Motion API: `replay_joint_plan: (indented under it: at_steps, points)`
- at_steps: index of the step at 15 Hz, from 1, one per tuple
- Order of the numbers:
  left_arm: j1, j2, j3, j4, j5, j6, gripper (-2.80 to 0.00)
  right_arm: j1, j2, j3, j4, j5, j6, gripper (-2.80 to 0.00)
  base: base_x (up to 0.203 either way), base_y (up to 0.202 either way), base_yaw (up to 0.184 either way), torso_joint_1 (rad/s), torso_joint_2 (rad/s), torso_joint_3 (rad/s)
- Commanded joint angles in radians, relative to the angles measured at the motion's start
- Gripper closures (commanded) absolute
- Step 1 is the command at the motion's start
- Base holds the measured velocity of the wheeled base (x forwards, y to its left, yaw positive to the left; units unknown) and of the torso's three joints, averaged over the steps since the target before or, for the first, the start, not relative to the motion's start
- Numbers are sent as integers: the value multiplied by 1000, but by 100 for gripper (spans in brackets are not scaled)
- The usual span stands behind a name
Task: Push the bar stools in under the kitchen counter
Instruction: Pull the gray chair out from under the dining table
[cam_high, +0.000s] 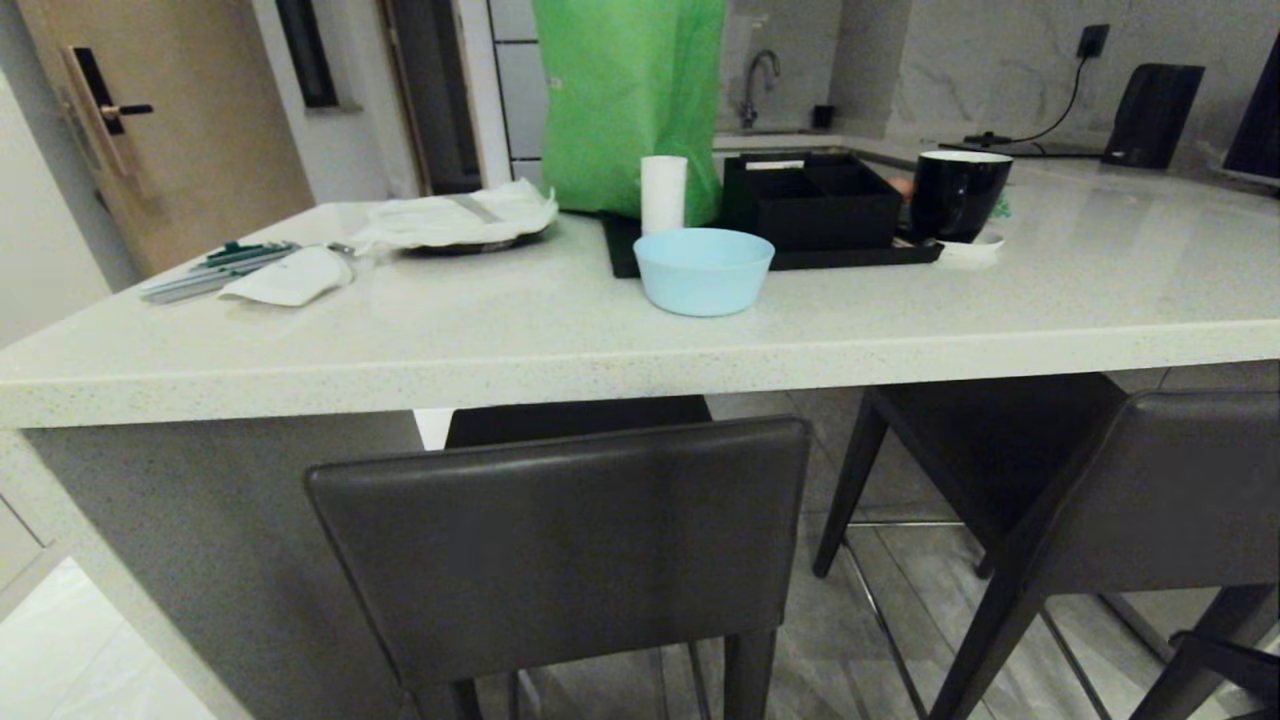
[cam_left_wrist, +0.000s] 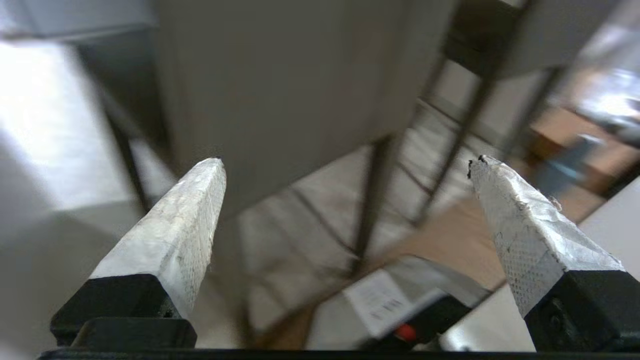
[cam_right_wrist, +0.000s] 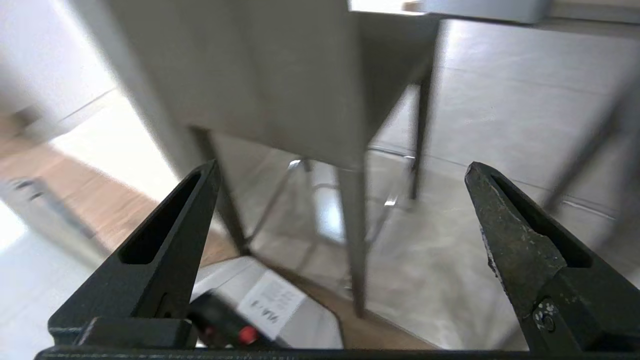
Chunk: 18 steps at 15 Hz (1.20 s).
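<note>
Your left gripper stands wide open and empty, its taped fingers splayed toward the back of the near stool; nothing touches them. Your right gripper is just as wide and grasps nothing, its dark fingers framing the same stool's backrest and legs ahead. Both arms sit low, with only the right gripper edging into the head view, aimed forward and slightly down, which reads as readiness to press the backrest rather than clamp it. Beyond the grippers, that stool stands square to the counter, its seat only partly under the slab. The second stool, off to the right gripper's side, stands angled and further out. Neither is tucked in yet.
</note>
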Motion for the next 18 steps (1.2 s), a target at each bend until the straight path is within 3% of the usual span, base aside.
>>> replay_joint_plan:
  at_steps: [1,3,5,7,9,11,13,18]
  points:
    - [-57,339,30,-213,-11,-15,-280,41,187,10,-107,64,0,-280,0,0,0,0,0,0]
    - [-76,540,49,-424,-37,-25,-280,52,312,14,-227,142,-2,-280,0,0,0,0,0,0]
    - [-47,694,65,-591,-120,-26,-280,56,429,16,-327,186,-10,-280,0,0,0,0,0,0]
    - [112,789,71,-679,-299,20,-280,56,538,16,-412,227,-37,-280,0,0,0,0,0,0]
    - [299,888,64,-764,-520,82,-280,58,643,10,-503,269,-51,-280,0,0,0,0,0,0]
    - [381,975,59,-882,-676,115,-280,59,755,5,-596,296,-67,-280,0,0,0,0,0,0]
    - [390,1018,64,-927,-701,124,-280,71,873,2,-704,311,-83,-280,0,0,0,0,0,0]
    - [385,1158,62,-993,-695,165,-280,87,1118,-24,-985,309,-85,-280,0,0,0,0,0,0]
